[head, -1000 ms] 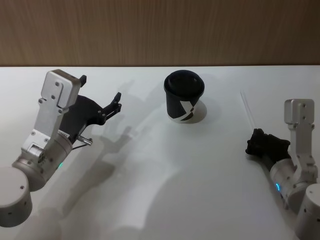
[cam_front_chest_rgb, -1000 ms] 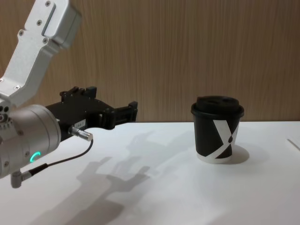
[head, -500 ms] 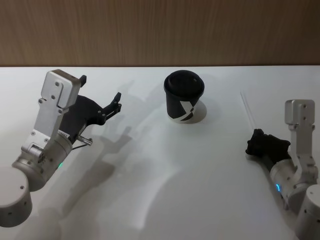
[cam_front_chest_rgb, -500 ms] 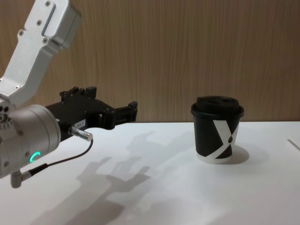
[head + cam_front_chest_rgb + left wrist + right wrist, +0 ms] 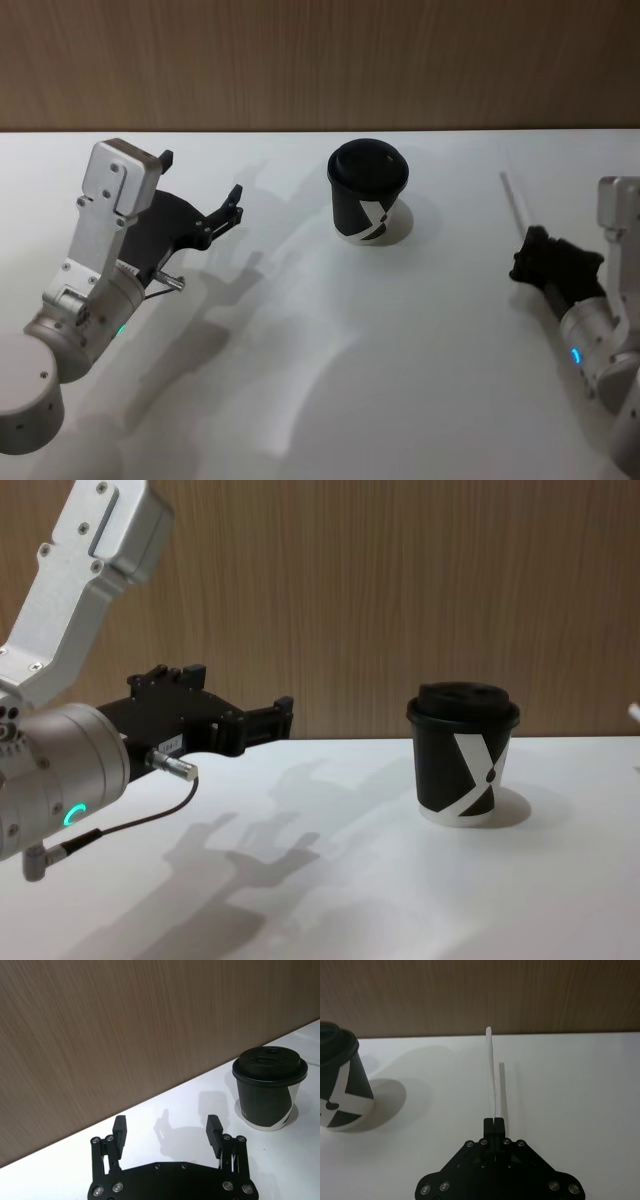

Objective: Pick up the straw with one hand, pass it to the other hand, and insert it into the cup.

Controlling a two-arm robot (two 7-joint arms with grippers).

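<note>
Currently R gripper (image 5: 494,1121) clamped on straw (image 5: 492,1075) end; L gripper (image 5: 166,1127) jaws apart, left of cup (image 5: 367,205).

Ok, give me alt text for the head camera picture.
The right tool grips one end of the white straw, right of the lidded black cup on a white table. The left tool hangs open to the cup's left.
</note>
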